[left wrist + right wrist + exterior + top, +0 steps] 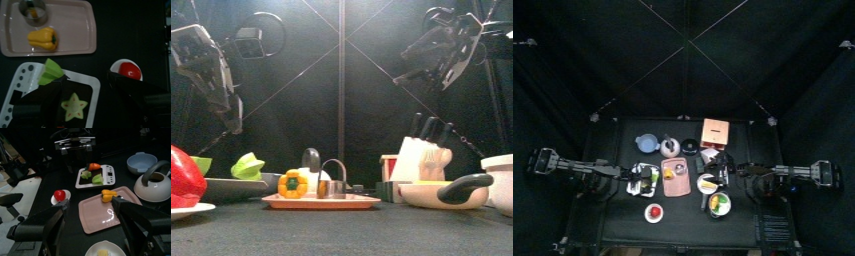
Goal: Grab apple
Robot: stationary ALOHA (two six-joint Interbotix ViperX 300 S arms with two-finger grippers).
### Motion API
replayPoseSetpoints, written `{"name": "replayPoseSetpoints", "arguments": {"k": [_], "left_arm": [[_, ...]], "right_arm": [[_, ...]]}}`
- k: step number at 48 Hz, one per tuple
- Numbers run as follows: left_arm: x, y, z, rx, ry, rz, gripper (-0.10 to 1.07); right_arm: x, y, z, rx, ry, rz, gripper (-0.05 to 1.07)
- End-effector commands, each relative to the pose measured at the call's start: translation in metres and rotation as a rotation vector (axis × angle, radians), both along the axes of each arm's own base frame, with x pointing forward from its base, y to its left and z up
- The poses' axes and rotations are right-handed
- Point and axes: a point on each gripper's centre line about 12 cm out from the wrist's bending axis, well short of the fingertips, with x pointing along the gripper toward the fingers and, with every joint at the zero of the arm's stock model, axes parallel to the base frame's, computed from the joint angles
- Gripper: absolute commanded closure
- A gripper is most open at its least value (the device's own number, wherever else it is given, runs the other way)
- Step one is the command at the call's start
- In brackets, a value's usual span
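My left gripper (pixel 85 102) hangs wide open and empty, raised above the white tray (pixel 23 82). The apple (pixel 131 73) sits on its small dish (pixel 121 65) just beside. Right gripper (pixel 89 223) likewise open, empty, raised to the right of the pink tray (pixel 107 215).

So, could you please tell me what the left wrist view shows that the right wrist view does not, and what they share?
Both wrist views show the pale star-shaped slice on the white rectangular tray. Only the right wrist view shows the white kettle with a dark handle and the pale blue bowl. Both show the small round red apple on its little white dish, the pink tray and the yellow pepper-like piece.
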Motion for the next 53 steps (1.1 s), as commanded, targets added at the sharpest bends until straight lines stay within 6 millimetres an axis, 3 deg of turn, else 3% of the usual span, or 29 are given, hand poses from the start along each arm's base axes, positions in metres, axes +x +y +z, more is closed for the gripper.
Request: {"name": "replayPoseSetpoints", "arguments": {"k": [1, 10, 21, 43, 53], "left_arm": [[0.009, -0.013, 0.009, -0.017, 0.025, -0.038, 0.00], [0.023, -0.045, -0.002, -0.020, 0.226, -0.105, 0.00], [0.046, -0.078, -0.009, 0.044, 0.333, -0.182, 0.00], [0.069, -0.113, -0.026, -0.017, 0.424, -0.207, 0.00], [0.076, -0.119, -0.029, -0.018, 0.431, -0.214, 0.00]], "right_arm": [[0.003, -0.001, 0.013, -0.002, -0.038, 0.002, 0.04], [0.003, -0.001, 0.013, -0.001, -0.038, 0.001, 0.04], [0.003, -0.001, 0.012, 0.000, -0.035, 0.000, 0.04], [0.003, 0.000, 0.012, -0.003, -0.037, 0.003, 0.04], [0.003, 0.000, 0.012, -0.003, -0.037, 0.003, 0.04]]}}
